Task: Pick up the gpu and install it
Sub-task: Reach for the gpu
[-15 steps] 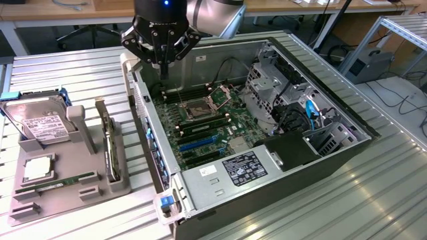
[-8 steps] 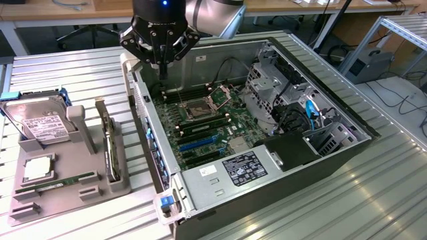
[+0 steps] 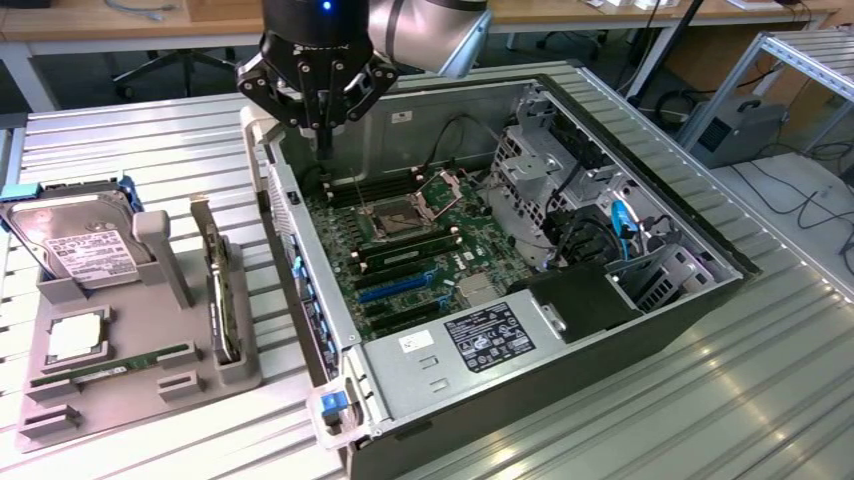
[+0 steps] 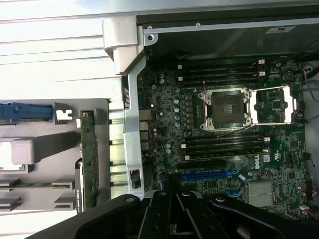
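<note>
Hardware lay on a slatted metal table, with an open computer case on its side and a grey holder just beside it on the exterior view's left. The gpu stood on its long edge in a slot of that holder, on the side nearest the case, untouched and not yet installed. In the same holder a hard drive leaned upright, a narrow memory stick stood on its long edge, and between them sat what looked like a processor chip, though it was hard to make out. The gripper hung over the case near its left wall, above the motherboard, with its fingers pressed together and nothing between them. It was well apart from the gpu. Below it the empty processor socket sat with its cover raised, and a blue expansion slot lay bare.
</note>
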`<state>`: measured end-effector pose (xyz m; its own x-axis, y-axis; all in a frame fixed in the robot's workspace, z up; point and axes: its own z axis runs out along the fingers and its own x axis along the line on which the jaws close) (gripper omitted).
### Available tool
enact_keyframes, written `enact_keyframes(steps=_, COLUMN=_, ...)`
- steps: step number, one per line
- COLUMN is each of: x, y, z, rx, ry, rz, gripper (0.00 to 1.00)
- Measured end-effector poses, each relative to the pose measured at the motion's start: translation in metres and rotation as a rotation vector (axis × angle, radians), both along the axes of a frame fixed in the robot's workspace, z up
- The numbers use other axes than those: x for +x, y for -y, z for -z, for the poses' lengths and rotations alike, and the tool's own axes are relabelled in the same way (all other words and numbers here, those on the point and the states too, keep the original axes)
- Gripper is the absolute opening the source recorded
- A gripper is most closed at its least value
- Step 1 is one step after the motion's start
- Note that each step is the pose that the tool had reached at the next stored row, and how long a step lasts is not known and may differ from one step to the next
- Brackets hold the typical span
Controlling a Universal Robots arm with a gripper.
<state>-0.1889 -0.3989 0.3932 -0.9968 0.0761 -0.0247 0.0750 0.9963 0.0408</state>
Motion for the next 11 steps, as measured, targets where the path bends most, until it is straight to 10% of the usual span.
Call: enact_keyframes(steps=11, x=-0.0029, y=0.0000, z=0.0001, rx=0.0000, ry=0.0001, rz=0.000, gripper=0.11)
